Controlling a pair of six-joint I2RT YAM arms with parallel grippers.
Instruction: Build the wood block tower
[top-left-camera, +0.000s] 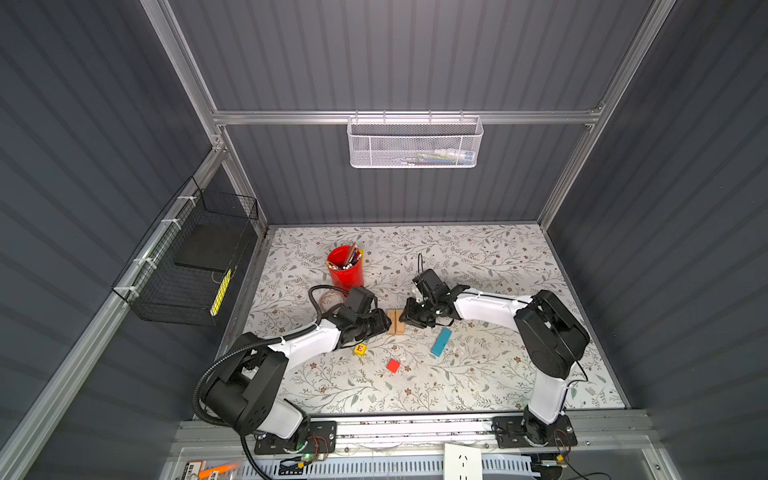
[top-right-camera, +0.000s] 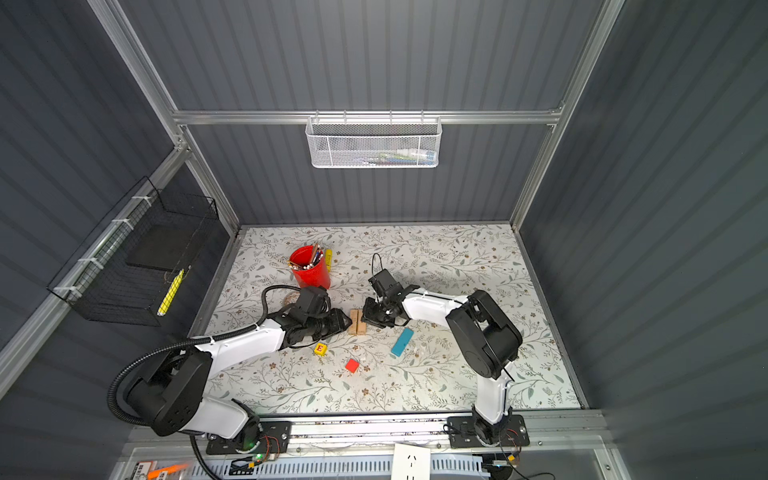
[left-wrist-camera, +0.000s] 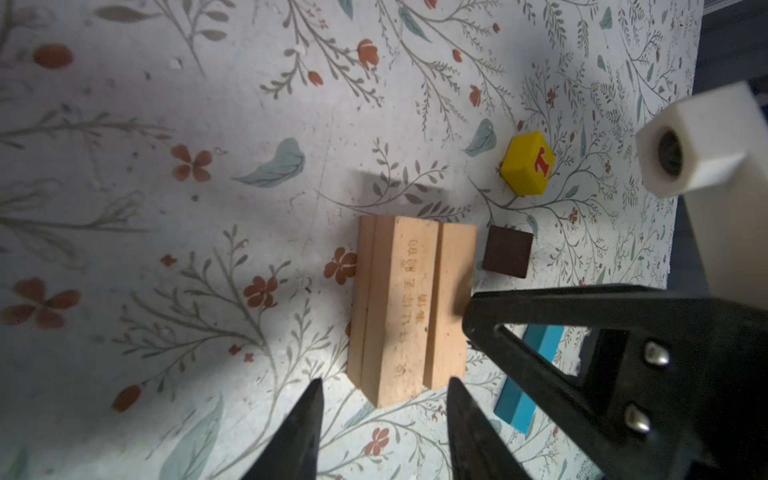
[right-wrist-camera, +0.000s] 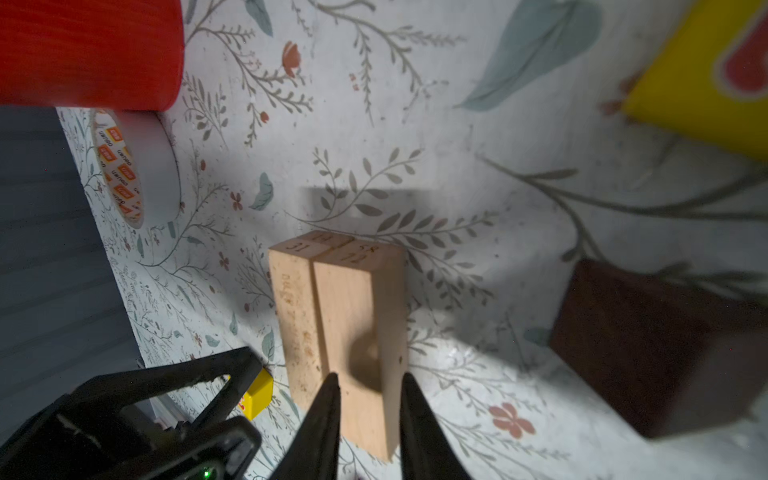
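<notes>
The tan planks (top-left-camera: 396, 322) lay pressed together side by side on the table (top-left-camera: 478, 374), between the two grippers. The left gripper (left-wrist-camera: 385, 380) had its jaws partly apart, one finger to each side of the planks' end and nothing clenched; the right gripper (right-wrist-camera: 370, 376) sat at the planks' right long side with narrow jaws over one plank, and I could not tell whether it grasped it. The brown piece (left-wrist-camera: 508, 251) sat just beside the planks with a yellow cube (left-wrist-camera: 528, 164) near it, while the blue plank (top-left-camera: 441, 342), red cube (top-left-camera: 393, 365) and second yellow cube (top-left-camera: 360, 350) lay loose nearer the arm bases, and the red cup (top-left-camera: 345, 268) stood behind.
</notes>
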